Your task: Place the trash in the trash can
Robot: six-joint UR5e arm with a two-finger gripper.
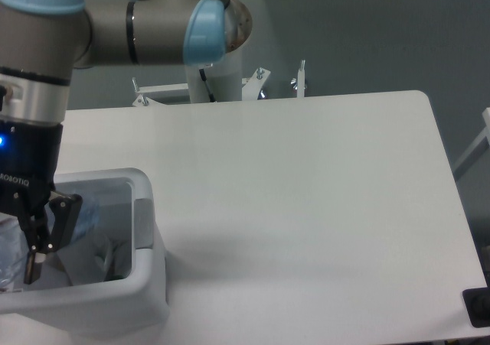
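White crumpled plastic trash [84,257] already lies inside the big white plastic bin with rounded corners [149,284], near left on the table. The black two-finger gripper [42,242] hangs over it, jaws apart and empty. No trash shows on the white table [306,207]; the job looks about done.

Bin [149,284] front-left corner w/ gripper [42,234] above; table [306,192] bare elsewhere.

One fixed camera looks steeply down on the table [306,192] (close range).
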